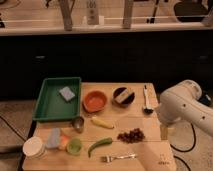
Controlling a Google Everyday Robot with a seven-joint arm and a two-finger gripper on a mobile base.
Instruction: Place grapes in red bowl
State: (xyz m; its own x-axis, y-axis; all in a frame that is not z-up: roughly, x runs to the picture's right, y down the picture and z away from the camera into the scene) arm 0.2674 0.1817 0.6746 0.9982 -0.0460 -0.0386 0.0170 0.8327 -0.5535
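Several dark red-purple round grapes (131,135) lie bunched, pincer (164,131) near them, state I cannot tell.

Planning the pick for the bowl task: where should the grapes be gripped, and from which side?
Probably grip the grapes across the bunch's narrow middle, from straight above: it lies flat and low, clear of the fork. Gripper visible; the arm sits right of the table.
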